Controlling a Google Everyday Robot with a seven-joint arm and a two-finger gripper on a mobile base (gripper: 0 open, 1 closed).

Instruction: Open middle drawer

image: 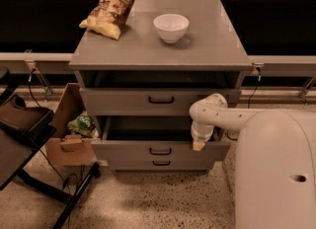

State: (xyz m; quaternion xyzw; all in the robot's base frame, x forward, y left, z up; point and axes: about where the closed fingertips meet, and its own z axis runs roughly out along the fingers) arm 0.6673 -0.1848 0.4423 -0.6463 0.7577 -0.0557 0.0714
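The grey cabinet has three drawers. The middle drawer (128, 150) is pulled out toward me, its dark inside showing above a flat grey front with a small black bar handle (160, 150). My gripper (198, 145) hangs from the white arm (212, 114) and points down at the right end of that drawer's front, by its top edge. The taller top drawer (118, 102) sits above it and the bottom drawer (133, 163) sits just below the pulled-out front.
A white bowl (171, 27) and a chip bag (111, 11) lie on the cabinet top (207, 45). A cardboard box (66, 139) with a green bag stands left of the cabinet. A dark chair (19, 129) is at far left. My white base (276, 173) fills the lower right.
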